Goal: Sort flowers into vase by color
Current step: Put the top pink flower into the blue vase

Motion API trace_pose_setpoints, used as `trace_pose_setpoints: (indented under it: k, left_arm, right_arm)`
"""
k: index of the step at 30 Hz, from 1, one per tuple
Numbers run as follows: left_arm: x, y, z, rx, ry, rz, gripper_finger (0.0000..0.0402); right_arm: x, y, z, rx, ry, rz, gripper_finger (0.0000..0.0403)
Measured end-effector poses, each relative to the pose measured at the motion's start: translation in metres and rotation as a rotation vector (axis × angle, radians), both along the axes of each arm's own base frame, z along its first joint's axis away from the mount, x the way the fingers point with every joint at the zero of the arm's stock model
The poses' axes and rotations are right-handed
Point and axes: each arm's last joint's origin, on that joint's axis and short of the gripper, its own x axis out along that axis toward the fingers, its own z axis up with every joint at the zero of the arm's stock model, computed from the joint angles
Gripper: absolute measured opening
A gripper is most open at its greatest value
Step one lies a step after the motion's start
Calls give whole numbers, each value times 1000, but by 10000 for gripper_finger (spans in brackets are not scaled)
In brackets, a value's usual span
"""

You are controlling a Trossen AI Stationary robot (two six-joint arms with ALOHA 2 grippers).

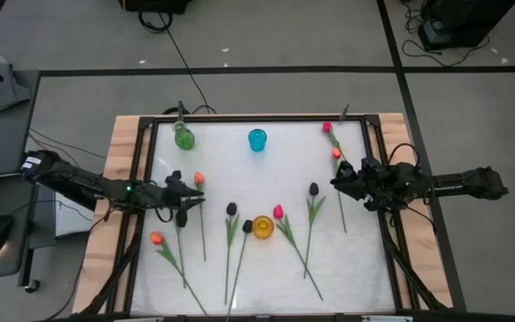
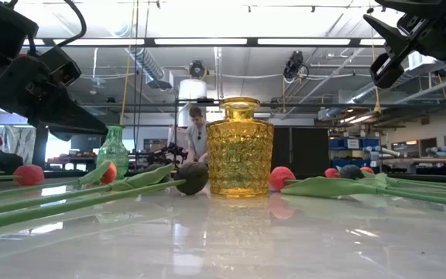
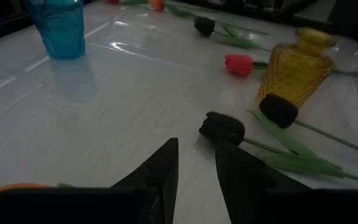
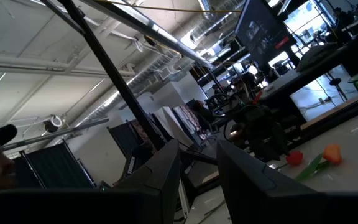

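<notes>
Several tulips lie flat on the white table: black buds, pink ones, orange ones. A yellow vase stands mid-table, with a green vase and a blue vase toward the far edge. My left gripper hovers open at the left, slanting down. A black bud lies on the table just beyond its fingers. My right gripper is raised at the right, open and tilted up, with nothing between its fingers.
A wooden frame borders the table on its left and right sides. Cables run off the far edge. A black bud rests against the yellow vase's foot. A person is in the room beyond the table.
</notes>
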Motion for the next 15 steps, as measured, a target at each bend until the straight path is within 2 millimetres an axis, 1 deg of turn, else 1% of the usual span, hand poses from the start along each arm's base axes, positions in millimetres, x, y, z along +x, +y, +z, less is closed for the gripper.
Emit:
trace_pose_setpoints:
  k: [6, 11, 15]
  left_arm:
    - [3, -1, 12, -139, -146, 31, 112]
    - [5, -1, 21, -173, -248, 27, 112]
    - [6, -1, 26, -185, -295, 25, 112]
  right_arm:
    - [0, -2, 0, 20, -1, -61, 117]
    - [0, -2, 0, 21, -1, -64, 117]
    - [0, -2, 0, 21, -1, -64, 117]
